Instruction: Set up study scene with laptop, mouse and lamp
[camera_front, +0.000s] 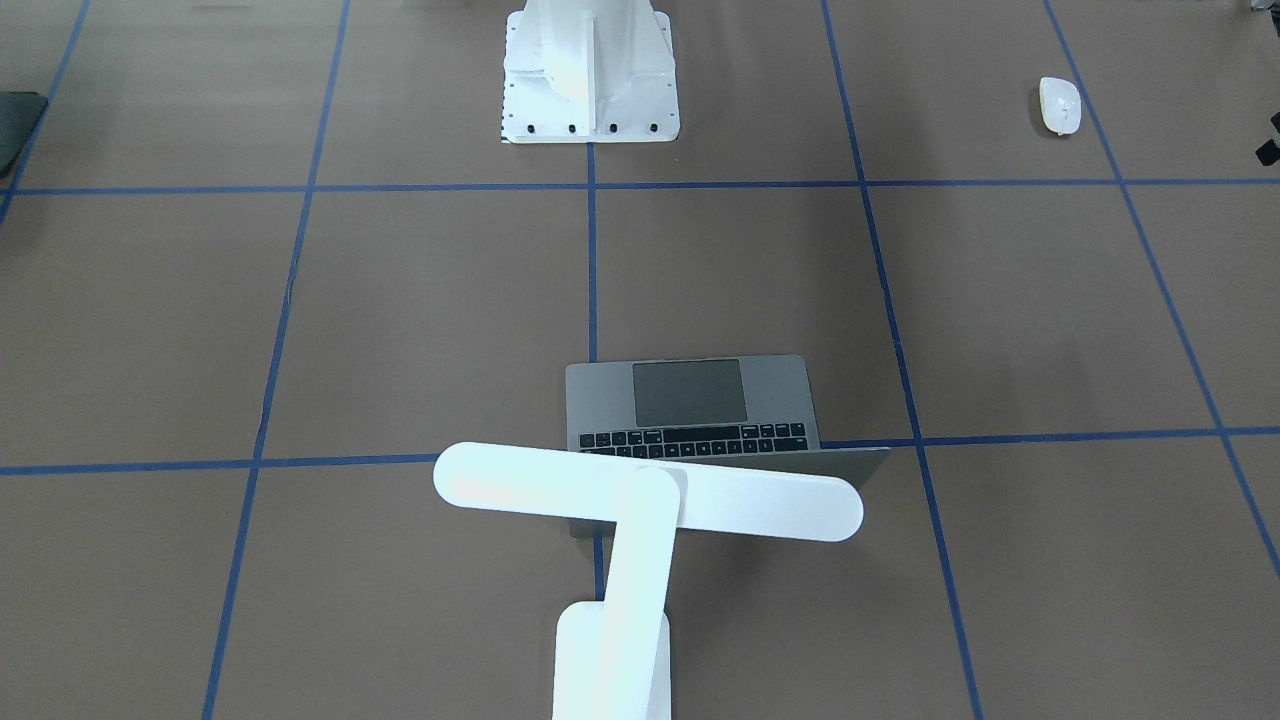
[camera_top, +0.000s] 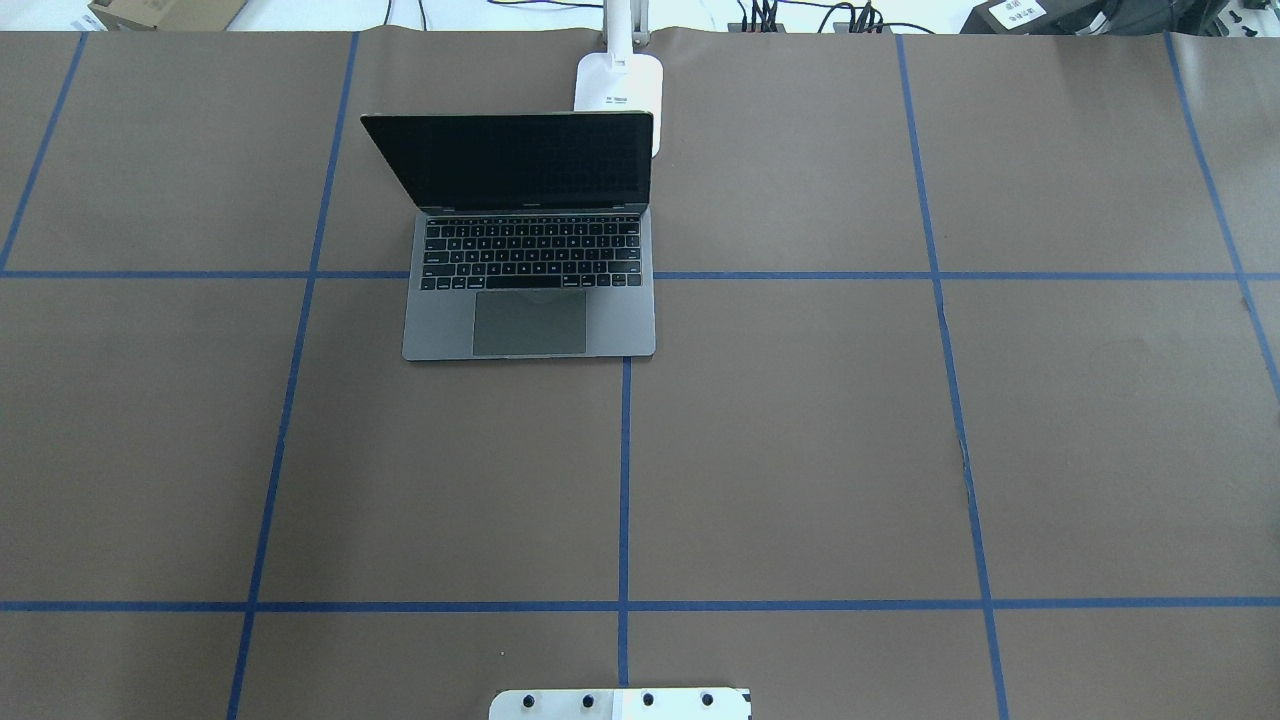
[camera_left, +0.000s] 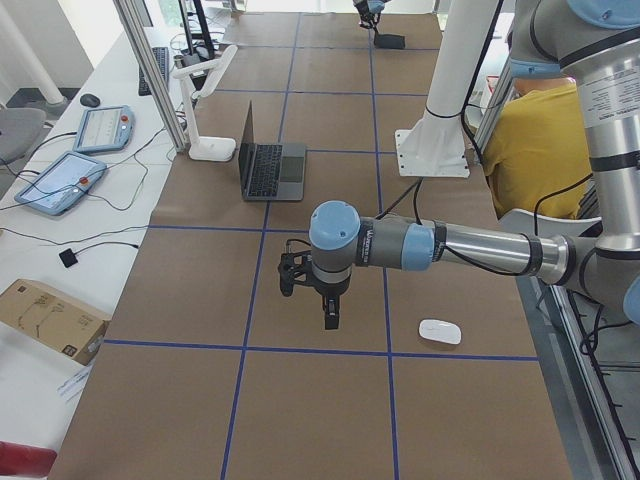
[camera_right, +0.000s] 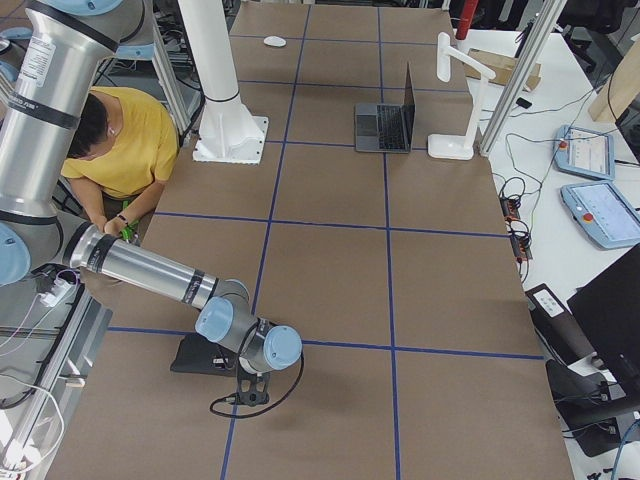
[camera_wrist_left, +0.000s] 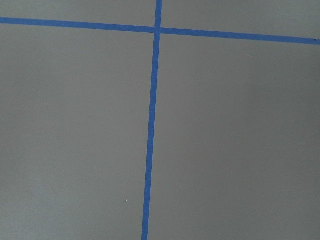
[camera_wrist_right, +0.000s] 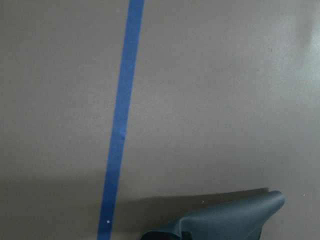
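Observation:
The laptop (camera_top: 530, 320) stands open at the far middle of the table, screen dark; it also shows in the front view (camera_front: 690, 395). The white lamp (camera_front: 640, 495) stands just behind it, its bar head over the lid. The white mouse (camera_front: 1059, 105) lies alone near the robot's left side, also in the left side view (camera_left: 439, 331). My left gripper (camera_left: 328, 318) hangs over bare table beside the mouse, apart from it. My right gripper (camera_right: 247, 385) is low at a flat black pad (camera_right: 200, 355). I cannot tell whether my left gripper is open or shut; my right gripper is shut.
The white robot pedestal (camera_front: 590, 90) stands at the near middle. The black pad's edge (camera_wrist_right: 235, 215) curls up in the right wrist view. Blue tape lines (camera_wrist_left: 151, 125) grid the brown table. A person in yellow (camera_right: 125, 140) sits beside the robot.

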